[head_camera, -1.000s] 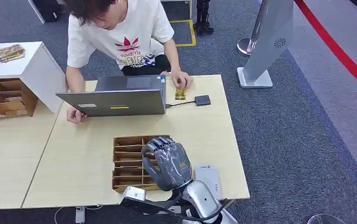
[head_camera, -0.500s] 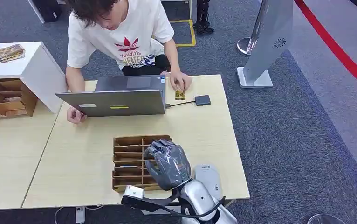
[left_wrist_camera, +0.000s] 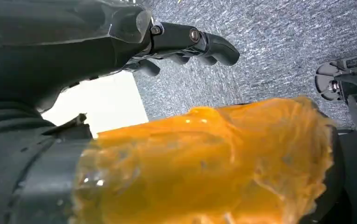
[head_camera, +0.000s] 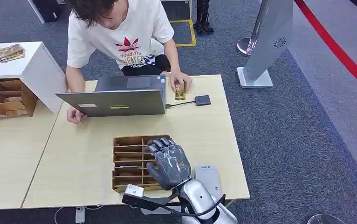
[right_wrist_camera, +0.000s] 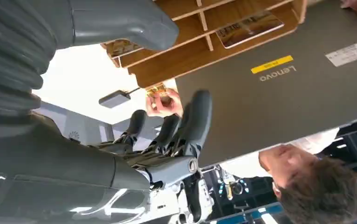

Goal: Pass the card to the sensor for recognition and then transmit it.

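Note:
My right hand (head_camera: 168, 163) hovers over the right side of the wooden card organizer (head_camera: 129, 161), fingers spread and holding nothing. In the right wrist view the right hand (right_wrist_camera: 167, 135) has its thumb near the organizer (right_wrist_camera: 200, 46), where a card (right_wrist_camera: 249, 28) lies in one slot. Another card (right_wrist_camera: 120, 46) lies in a slot by the thumb. At the table's far side a person's hand (head_camera: 180, 83) presses a yellow card (head_camera: 180, 94) beside the small black sensor (head_camera: 202, 100). My left hand (left_wrist_camera: 134, 32) hangs over the carpet, fingers extended with nothing in them.
A grey laptop (head_camera: 116, 100) stands open between the organizer and the person, cabled to the sensor. A white device (head_camera: 208, 179) lies by my right wrist. A second organizer (head_camera: 6, 98) sits under a white box at the far left. A grey stand (head_camera: 267, 42) is on the carpet.
My right hand has sunk a little and drawn back toward the table's near edge over the organizer. The person's hand has slid further onto the yellow card.

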### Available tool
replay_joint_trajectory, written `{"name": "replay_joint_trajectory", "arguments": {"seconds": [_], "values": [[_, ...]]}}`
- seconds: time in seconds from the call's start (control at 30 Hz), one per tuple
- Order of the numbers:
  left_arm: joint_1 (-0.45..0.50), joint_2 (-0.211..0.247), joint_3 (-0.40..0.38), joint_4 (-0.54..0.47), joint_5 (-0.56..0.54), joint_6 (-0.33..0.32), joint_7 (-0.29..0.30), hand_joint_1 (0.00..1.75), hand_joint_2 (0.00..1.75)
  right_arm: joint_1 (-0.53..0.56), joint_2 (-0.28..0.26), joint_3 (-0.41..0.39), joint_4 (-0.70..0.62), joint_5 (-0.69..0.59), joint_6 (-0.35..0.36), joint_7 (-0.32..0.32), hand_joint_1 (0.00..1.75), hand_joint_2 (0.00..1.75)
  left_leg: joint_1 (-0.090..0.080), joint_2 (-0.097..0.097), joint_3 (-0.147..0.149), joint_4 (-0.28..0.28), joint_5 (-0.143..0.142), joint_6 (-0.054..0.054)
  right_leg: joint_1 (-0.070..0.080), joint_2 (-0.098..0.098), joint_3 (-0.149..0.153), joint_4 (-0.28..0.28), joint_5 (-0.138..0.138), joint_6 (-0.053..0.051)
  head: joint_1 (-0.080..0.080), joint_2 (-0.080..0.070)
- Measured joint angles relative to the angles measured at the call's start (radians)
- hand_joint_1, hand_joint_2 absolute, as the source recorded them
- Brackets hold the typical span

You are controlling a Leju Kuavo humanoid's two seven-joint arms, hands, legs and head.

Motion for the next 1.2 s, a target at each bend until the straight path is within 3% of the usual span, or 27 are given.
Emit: {"name": "replay_joint_trajectory", "arguments": {"seconds": [0.27,0.43,0.6,0.63,1.2], "values": [[0.000,0.000,0.000,0.000,-0.003,0.000,0.003,0.00,0.00,-0.010,0.000,0.000,0.039,0.015,0.000,0.010,0.72,1.75,0.000,0.000,0.000,0.000,0.000,0.000,0.000,0.000,0.000,0.000,0.000,0.000,0.000,0.000],[0.000,0.000,0.000,0.000,-0.006,0.000,0.006,0.00,0.00,-0.017,0.008,0.000,0.063,0.018,0.006,0.013,0.87,1.75,0.000,0.000,0.000,0.000,0.000,0.000,0.000,0.000,0.000,0.000,0.000,0.000,0.000,0.000],[0.000,0.000,0.000,0.000,-0.010,0.000,0.008,0.00,0.00,-0.033,0.017,-0.001,0.097,0.021,0.011,0.021,0.87,1.75,0.000,0.000,0.000,0.000,0.000,0.000,0.000,0.000,0.000,0.000,0.000,0.000,0.000,0.000],[0.000,0.000,0.000,0.000,-0.011,0.000,0.009,0.00,0.00,-0.035,0.019,-0.002,0.104,0.021,0.011,0.021,0.98,1.75,0.000,0.000,0.000,0.000,0.000,0.000,0.000,0.000,0.000,0.000,0.000,0.000,0.000,0.000],[0.000,0.000,0.000,0.000,-0.012,0.000,0.009,0.00,0.00,-0.059,0.034,-0.025,0.180,0.025,0.005,0.031,1.03,1.75,0.000,0.000,0.000,0.000,0.000,0.000,0.000,0.000,0.000,0.000,0.000,0.000,0.000,0.000]]}}
